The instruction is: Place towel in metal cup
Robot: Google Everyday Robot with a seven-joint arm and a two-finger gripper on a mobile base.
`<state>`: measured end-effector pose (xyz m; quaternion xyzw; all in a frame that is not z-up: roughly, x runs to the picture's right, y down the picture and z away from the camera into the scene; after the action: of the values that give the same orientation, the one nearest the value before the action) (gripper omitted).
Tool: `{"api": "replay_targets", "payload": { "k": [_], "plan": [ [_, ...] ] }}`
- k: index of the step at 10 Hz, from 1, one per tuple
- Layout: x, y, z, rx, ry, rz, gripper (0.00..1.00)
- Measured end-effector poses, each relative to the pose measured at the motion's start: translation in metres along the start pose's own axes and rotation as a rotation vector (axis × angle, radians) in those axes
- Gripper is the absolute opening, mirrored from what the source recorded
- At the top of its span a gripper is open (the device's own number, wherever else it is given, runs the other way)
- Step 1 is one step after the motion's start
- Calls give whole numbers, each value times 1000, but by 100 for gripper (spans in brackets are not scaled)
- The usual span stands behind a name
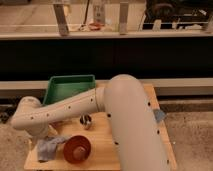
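A crumpled grey-blue towel (48, 147) lies at the front left of the wooden table (102, 152). A small metal cup (86, 120) stands upright near the table's middle, right of the towel and apart from it. My white arm (75, 107) reaches from the right across the table to the left. My gripper (42, 136) is at its end, low over the towel's upper edge and largely hidden by the wrist.
A dark red bowl (76, 148) sits right beside the towel, in front of the cup. A green tray (70, 88) stands at the back left. A blue item (159, 116) shows at the table's right edge. The arm covers the table's right half.
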<state>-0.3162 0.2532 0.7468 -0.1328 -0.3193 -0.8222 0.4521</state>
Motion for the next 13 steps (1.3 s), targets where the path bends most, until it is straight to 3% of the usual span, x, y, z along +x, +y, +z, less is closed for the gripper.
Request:
{"api": "replay_targets", "payload": {
  "k": [5, 9, 10, 13],
  "plan": [
    [2, 5, 34, 18, -18, -120, 80],
    [0, 8, 46, 32, -30, -149, 80],
    [0, 11, 48, 32, -34, -148, 76],
    [-1, 16, 57, 30, -59, -135, 46]
  ]
}}
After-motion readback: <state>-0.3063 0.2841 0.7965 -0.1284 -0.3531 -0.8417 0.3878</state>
